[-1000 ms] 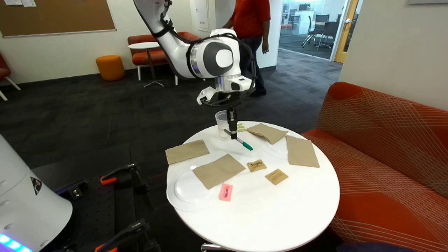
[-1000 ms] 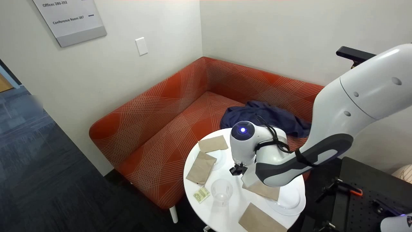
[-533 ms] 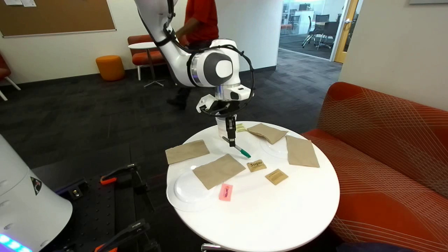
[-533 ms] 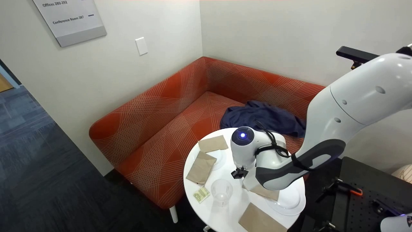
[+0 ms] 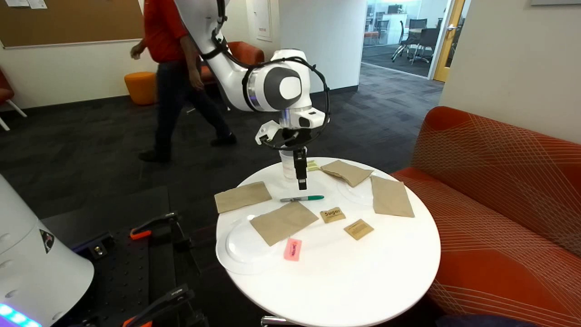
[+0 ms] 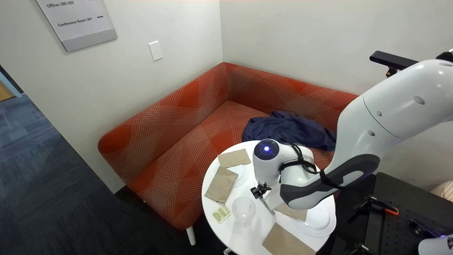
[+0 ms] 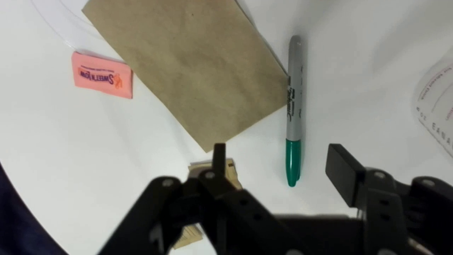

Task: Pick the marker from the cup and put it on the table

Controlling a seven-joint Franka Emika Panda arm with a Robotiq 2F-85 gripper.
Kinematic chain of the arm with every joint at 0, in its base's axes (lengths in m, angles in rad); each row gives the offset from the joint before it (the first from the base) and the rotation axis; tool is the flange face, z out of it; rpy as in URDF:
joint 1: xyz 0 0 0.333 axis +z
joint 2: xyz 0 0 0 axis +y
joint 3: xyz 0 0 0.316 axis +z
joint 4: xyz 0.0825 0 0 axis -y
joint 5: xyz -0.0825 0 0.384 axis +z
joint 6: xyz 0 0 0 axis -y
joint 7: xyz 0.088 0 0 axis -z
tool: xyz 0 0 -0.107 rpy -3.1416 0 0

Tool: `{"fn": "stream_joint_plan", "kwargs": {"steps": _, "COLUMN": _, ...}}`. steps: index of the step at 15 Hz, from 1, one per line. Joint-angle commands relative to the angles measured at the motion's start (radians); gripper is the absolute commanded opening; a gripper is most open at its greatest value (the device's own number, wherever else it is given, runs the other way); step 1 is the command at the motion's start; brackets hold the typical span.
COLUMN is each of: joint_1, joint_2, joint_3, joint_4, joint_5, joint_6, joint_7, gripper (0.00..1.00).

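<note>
The marker (image 7: pixel 294 106), grey with a green cap, lies flat on the white round table (image 5: pixel 363 281). In the wrist view its barrel meets the corner of a brown card piece. My gripper (image 7: pixel 277 156) is open above it, one finger (image 7: pixel 341 170) on each side of the cap and both apart from it. An exterior view has the gripper (image 5: pixel 302 185) pointing down just behind the marker (image 5: pixel 302 198). The clear cup (image 6: pixel 244 209) stands upright nearby with no marker in it; only part of the cup (image 7: pixel 439 102) enters the wrist view.
Brown card pieces (image 5: pixel 284 222) and clear plates (image 5: pixel 247 247) lie around the marker. A pink packet (image 5: pixel 292 250), sugar packets (image 5: pixel 332 215) and a greenish packet (image 6: pixel 222 213) are on the table too. A red couch (image 6: pixel 191 138) borders it. A person (image 5: pixel 170 77) walks in the background.
The gripper came down and opened, letting go of the marker. Held tilted before, the marker has dropped flat and turned on the table. The person behind has walked leftward.
</note>
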Motion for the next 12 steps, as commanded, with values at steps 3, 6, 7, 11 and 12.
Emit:
{"fn": "stream_joint_plan", "kwargs": {"steps": 3, "joint_1": 0.043, "joint_2": -0.108, "joint_3": -0.044, "joint_4": -0.038, "joint_5": -0.011, "joint_6": 0.015, "joint_7": 0.063, "gripper": 1.00}}
{"fn": "stream_joint_plan", "kwargs": {"steps": 6, "joint_1": 0.054, "joint_2": -0.176, "joint_3": -0.055, "joint_4": -0.052, "joint_5": -0.034, "joint_6": 0.004, "joint_7": 0.096, "gripper": 1.00}}
{"fn": "stream_joint_plan", "kwargs": {"steps": 7, "joint_1": 0.052, "joint_2": -0.199, "joint_3": -0.050, "joint_4": -0.058, "joint_5": -0.036, "joint_6": 0.001, "joint_7": 0.102, "gripper": 1.00}}
{"fn": "stream_joint_plan", "kwargs": {"steps": 11, "joint_1": 0.032, "joint_2": -0.300, "joint_3": -0.001, "joint_4": -0.085, "joint_5": -0.005, "joint_6": -0.073, "joint_7": 0.080, "gripper": 1.00}}
{"fn": "stream_joint_plan", "kwargs": {"steps": 12, "joint_1": 0.025, "joint_2": -0.327, "joint_3": 0.014, "joint_4": -0.093, "joint_5": 0.014, "joint_6": -0.102, "joint_7": 0.085, "gripper": 1.00}}
